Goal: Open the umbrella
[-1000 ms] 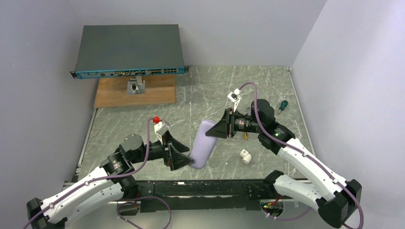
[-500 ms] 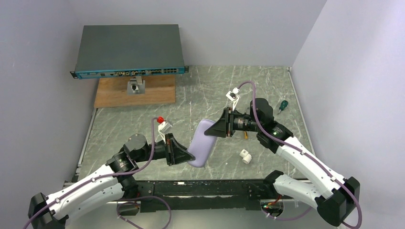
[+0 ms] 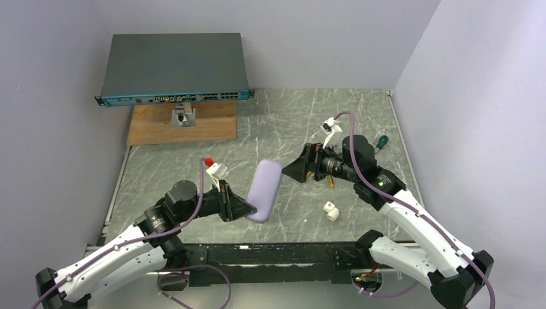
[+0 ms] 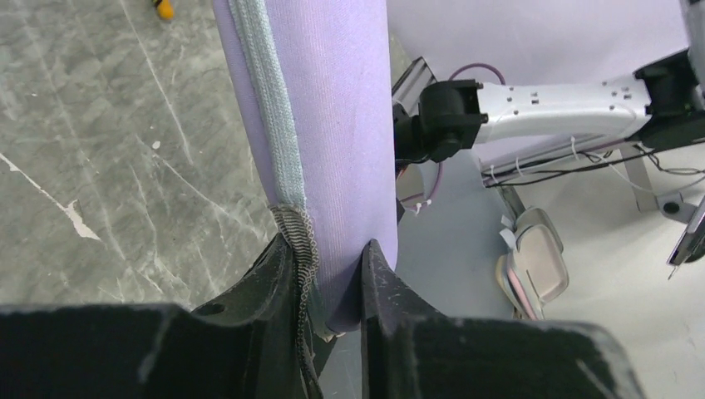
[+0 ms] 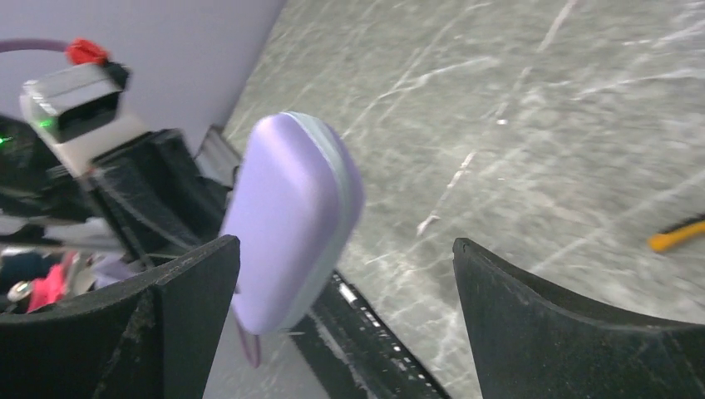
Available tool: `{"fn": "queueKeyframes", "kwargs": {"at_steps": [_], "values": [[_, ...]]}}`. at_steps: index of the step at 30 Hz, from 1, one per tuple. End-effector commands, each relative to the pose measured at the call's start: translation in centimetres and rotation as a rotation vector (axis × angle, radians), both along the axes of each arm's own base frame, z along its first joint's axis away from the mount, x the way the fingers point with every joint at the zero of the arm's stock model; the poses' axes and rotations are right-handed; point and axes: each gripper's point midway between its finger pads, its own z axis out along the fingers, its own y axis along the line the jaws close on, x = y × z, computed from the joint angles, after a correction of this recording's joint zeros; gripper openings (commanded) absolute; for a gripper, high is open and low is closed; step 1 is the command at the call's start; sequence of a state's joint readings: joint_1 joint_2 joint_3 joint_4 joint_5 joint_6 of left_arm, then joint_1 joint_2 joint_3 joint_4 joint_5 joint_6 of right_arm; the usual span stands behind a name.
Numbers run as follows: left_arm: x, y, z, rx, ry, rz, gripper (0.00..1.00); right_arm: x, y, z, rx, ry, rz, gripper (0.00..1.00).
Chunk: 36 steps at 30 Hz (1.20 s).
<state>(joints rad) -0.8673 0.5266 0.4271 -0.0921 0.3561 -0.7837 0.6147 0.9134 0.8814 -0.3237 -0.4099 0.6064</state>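
The umbrella itself is out of view; only a closed lavender oval case [image 3: 264,190] shows, lying lengthwise between the arms. My left gripper [image 3: 248,209] is shut on the case's near end. In the left wrist view the case [image 4: 332,125], with its grey zip seam, runs away from my left gripper [image 4: 328,249], whose black fingers pinch it from both sides. My right gripper [image 3: 286,172] stands open just off the case's far end, touching nothing. In the right wrist view the case [image 5: 287,216] hangs left of centre, ahead of my right gripper [image 5: 345,243].
A dark network switch [image 3: 174,67] sits at the back left on a stand over a wooden board [image 3: 180,125]. A small white fitting [image 3: 331,210], an orange-tipped tool [image 5: 677,234] and a green-handled screwdriver [image 3: 382,141] lie on the marble tabletop [image 3: 290,116] to the right.
My right gripper has opened, let go of the case's far end and drawn back to the right. My left gripper has shut on the near end; the case has shifted left.
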Motion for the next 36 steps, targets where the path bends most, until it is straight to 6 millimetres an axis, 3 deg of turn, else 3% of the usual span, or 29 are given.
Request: {"fn": "queueKeyframes", "kwargs": {"at_steps": [1, 6, 12, 18, 28, 34, 36], "values": [[1.0, 0.6, 6.3, -0.091, -0.085, 0.073, 0.00, 1.4, -2.9, -0.3, -0.086, -0.095, -0.148, 1.00], [2.3, 2.0, 6.3, 0.015, 0.013, 0.198, 0.00, -0.3, -2.1, -1.3, -0.019, -0.127, -0.084, 1.00], [2.6, 2.4, 8.1, 0.037, 0.074, 0.244, 0.00, -2.5, -1.0, -1.5, -0.012, -0.251, 0.003, 1.00], [2.6, 3.3, 9.5, 0.123, 0.095, 0.269, 0.00, -2.8, -0.4, -3.2, -0.066, -0.261, 0.021, 1.00], [3.3, 5.0, 7.8, 0.377, 0.187, 0.342, 0.00, -6.9, 3.6, -3.4, -0.033, -0.404, 0.210, 0.99], [3.3, 6.2, 7.1, 0.575, 0.209, 0.334, 0.00, -7.2, 4.4, -5.0, -0.144, -0.465, 0.147, 0.99], [3.8, 7.2, 5.1, 0.634, 0.203, 0.390, 0.00, -7.3, 4.8, -5.7, -0.163, -0.456, 0.139, 0.98]]}}
